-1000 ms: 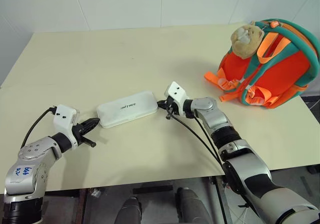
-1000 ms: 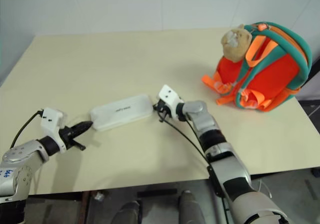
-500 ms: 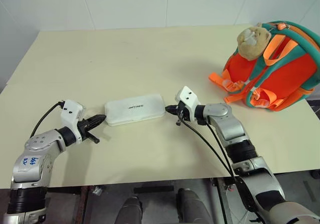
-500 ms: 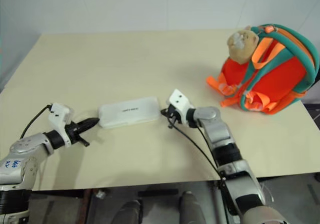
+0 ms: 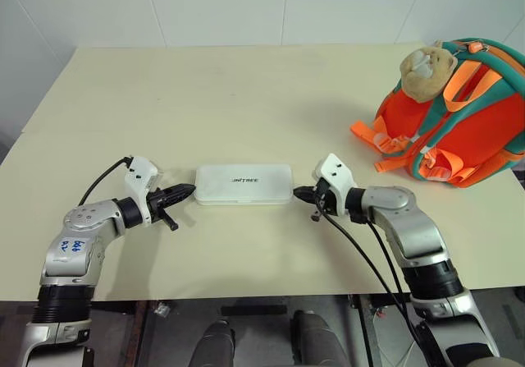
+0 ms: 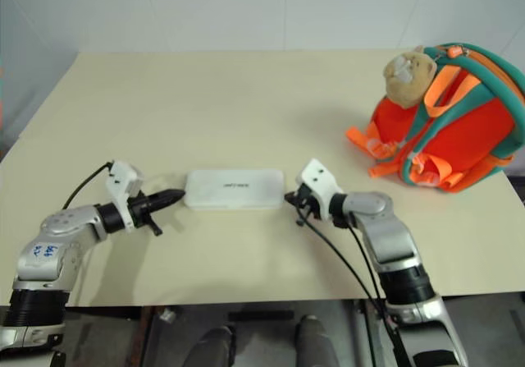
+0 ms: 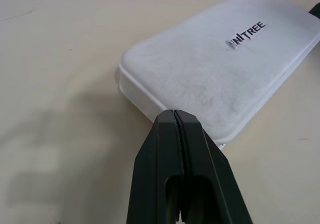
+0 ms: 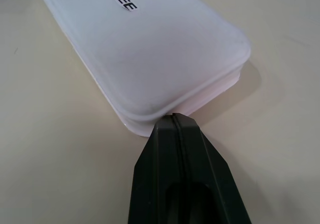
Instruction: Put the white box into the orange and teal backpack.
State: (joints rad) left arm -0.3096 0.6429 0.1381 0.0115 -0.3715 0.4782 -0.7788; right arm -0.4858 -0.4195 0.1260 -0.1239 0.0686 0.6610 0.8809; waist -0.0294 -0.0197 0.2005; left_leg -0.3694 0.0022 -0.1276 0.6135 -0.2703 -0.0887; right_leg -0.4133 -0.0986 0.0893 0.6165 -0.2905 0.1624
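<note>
Since a second ago we are seeing the white box (image 5: 244, 184) swing from slanted to nearly square with the worktop's (image 5: 246, 88) near edge, while both arms are staying at its two short ends.

Our left tool (image 5: 185, 191) is pressing its fingers together at the box's left end, and our right tool (image 5: 300, 193) is doing the same at the right end; neither is pinching anything. We are judging that we are squeezing the box between two closed tips. That hold is looking fragile: the ends are rounded and smooth, so a tip could be sliding off a corner, and uneven pushing could be spinning the box or popping it free during a lift.

The box is lying flat near the worktop's middle, a long white case with dark lettering on its lid. The orange and teal backpack (image 5: 472, 133) is standing well apart at the right, and we are not seeing an open mouth on it.
</note>
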